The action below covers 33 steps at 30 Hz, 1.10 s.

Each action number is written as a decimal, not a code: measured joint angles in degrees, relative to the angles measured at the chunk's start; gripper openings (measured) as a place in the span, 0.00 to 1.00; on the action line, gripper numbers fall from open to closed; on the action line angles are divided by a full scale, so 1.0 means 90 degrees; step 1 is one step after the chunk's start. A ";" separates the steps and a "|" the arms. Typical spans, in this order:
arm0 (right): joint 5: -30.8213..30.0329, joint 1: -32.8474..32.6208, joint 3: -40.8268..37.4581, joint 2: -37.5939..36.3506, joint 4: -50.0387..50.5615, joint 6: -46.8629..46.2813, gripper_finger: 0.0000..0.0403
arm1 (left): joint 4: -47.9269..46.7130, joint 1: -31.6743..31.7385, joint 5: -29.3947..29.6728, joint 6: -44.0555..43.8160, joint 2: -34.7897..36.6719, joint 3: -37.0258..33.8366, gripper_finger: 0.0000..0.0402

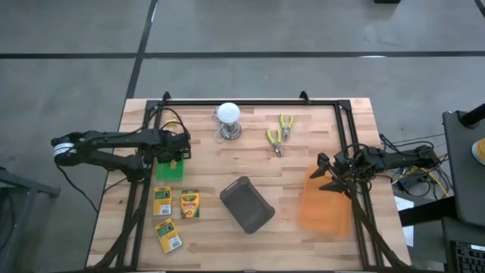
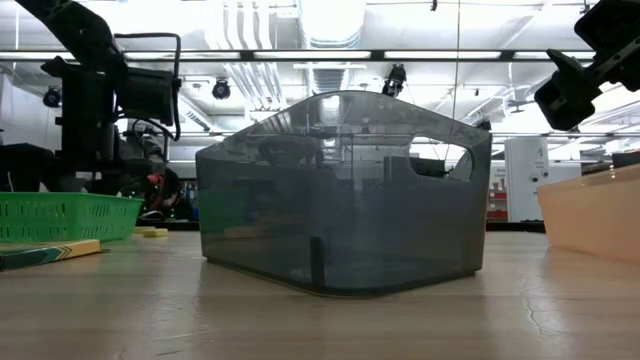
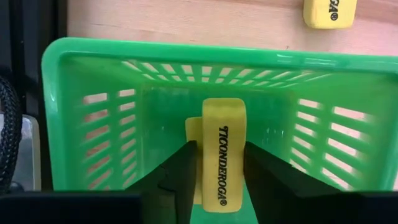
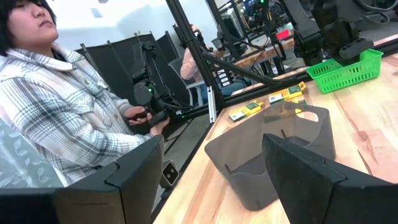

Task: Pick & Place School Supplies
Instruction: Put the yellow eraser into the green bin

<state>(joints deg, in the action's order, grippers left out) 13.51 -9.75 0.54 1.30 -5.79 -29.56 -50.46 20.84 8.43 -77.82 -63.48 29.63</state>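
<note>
Yellow eraser [image 3: 222, 163] sits between the opening left gripper [image 3: 219, 177] fingers, inside the green basket [image 3: 74, 74]. Release it inside the basket. Right gripper [image 4: 211, 177], spread wide and empty, waits well away from the basket.

A wooden counter [image 1: 303, 163] carries a white bulb [image 1: 228, 114] on a metal base at the far edge, with yellow-handled pliers [image 1: 280, 134] to its right. A grey bin [image 1: 247, 205] sits mid-counter, an orange bin [image 1: 326, 205] to its right, a green basket [image 1: 170, 169] to its left. A person [image 4: 68, 112] in a plaid shirt sits beyond the counter.
</note>
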 joint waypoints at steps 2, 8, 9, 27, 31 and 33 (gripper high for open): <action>-0.0001 0.0001 0.0000 0.0000 0.0001 0.0000 0.66 | 0.0015 0.0000 -0.0002 -0.0002 0.0000 0.0000 0.38; 0.0001 0.0001 0.0000 0.0000 -0.0001 0.0000 0.64 | 0.0023 0.0000 -0.0002 0.0007 0.0000 0.0000 0.45; 0.0000 0.0001 0.0000 0.0000 0.0000 0.0000 0.64 | 0.0030 0.0000 -0.0002 0.0008 0.0000 0.0000 0.45; -0.0001 0.0001 0.0000 0.0000 -0.0001 0.0000 0.65 | -0.0377 0.0002 0.0231 0.0375 0.0000 0.0651 0.46; 0.0000 0.0001 0.0000 0.0000 0.0000 0.0000 0.65 | -0.0639 0.0002 0.0499 0.0469 0.0000 0.0929 0.46; 0.0001 0.0001 0.0000 0.0000 -0.0001 0.0000 0.65 | -0.0761 0.0002 0.0636 0.0485 0.0000 0.1054 0.46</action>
<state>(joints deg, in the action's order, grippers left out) 13.52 -9.74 0.54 1.30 -5.80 -29.56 -57.30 20.86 14.15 -73.46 -63.48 39.11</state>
